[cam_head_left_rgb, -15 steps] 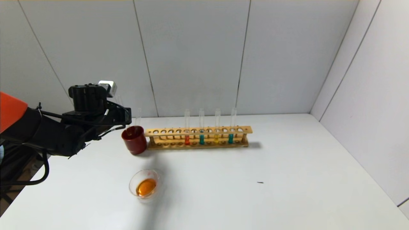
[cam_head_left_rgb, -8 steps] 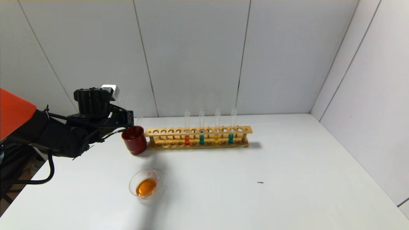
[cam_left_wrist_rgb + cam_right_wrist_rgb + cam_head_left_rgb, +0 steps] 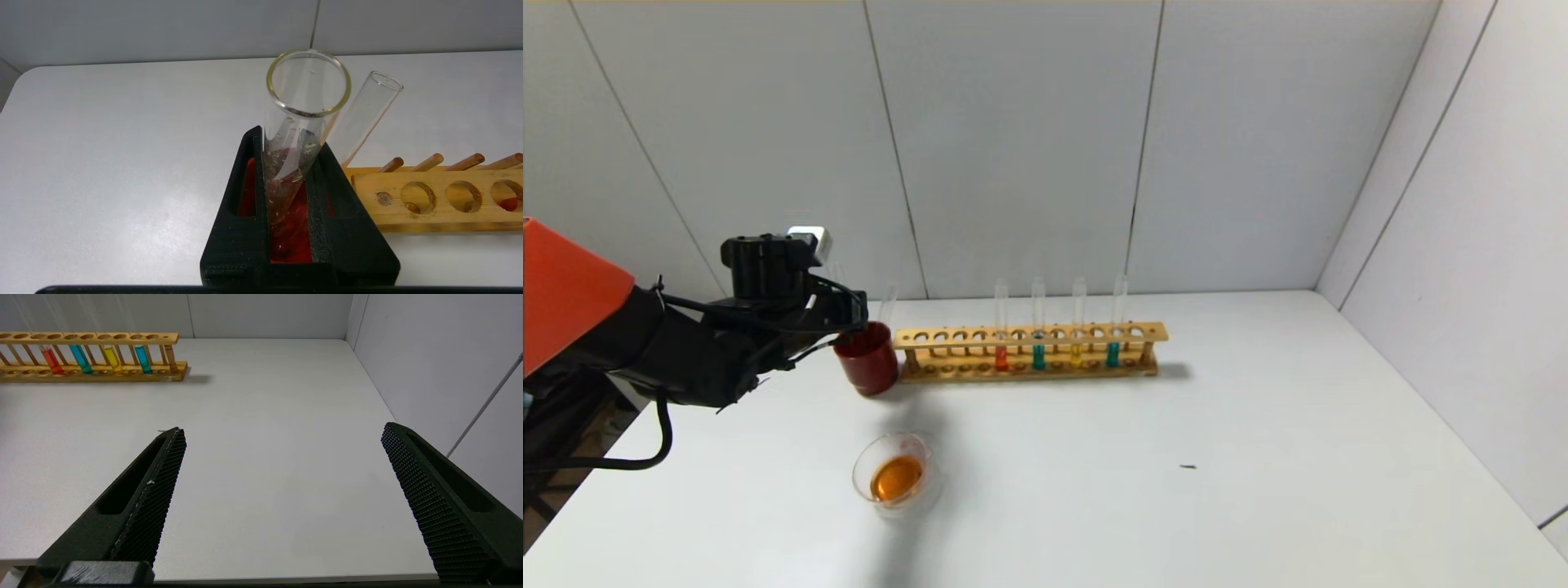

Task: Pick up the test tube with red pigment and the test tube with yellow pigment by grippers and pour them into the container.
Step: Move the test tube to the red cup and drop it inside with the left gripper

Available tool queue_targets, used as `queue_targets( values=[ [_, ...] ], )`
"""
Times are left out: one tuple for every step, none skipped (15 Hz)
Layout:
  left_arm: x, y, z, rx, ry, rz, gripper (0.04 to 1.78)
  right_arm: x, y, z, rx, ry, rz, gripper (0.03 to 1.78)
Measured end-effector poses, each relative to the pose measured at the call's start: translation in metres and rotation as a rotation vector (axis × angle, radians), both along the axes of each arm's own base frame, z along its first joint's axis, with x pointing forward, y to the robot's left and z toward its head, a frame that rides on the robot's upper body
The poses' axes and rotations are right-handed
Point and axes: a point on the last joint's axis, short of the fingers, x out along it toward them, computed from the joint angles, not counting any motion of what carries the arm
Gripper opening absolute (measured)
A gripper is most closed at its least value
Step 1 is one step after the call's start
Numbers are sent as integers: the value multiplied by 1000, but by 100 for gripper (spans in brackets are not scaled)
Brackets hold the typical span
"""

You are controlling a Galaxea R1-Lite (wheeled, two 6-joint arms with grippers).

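Note:
My left gripper (image 3: 851, 314) is shut on an empty clear test tube (image 3: 292, 126) and holds it tilted over the dark red cup (image 3: 866, 367), its lower end inside the cup. The container (image 3: 857, 472) stands in front of the cup and holds orange liquid. The test tube with red pigment (image 3: 1001, 356) and the test tube with yellow pigment (image 3: 1076, 353) stand in the wooden rack (image 3: 1029, 335). My right gripper (image 3: 282, 433) is open and empty above the table's near right edge, out of the head view.
A second empty tube (image 3: 887, 300) leans in the red cup against the rack's left end. Two teal tubes (image 3: 1038, 355) (image 3: 1112, 353) stand in the rack. Walls close the back and right of the table.
My left gripper has come down with the empty tube, closer onto the red cup. The second tube in the cup has tipped to the right. Nothing else has moved.

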Motion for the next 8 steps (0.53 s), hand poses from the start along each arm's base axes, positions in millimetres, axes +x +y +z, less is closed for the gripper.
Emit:
queue_targets(
  values=[
    [1,0,0,0,-8,0,31,0,0,0,0,0,0,175],
    [1,0,-1,1,-18,-1,31,0,0,0,0,0,0,175],
    [2,0,-1,2,-26,-2,31,0,0,0,0,0,0,175],
    [3,0,-2,3,-27,-2,31,0,0,0,0,0,0,175],
    [3,-1,-3,4,-25,-2,31,0,0,0,0,0,0,175],
    [3,-1,-4,4,-23,-2,31,0,0,0,0,0,0,175],
    [4,-1,-5,5,-21,-2,31,0,0,0,0,0,0,175],
    [3,-1,-5,6,-19,-2,31,0,0,0,0,0,0,175]
  ],
)
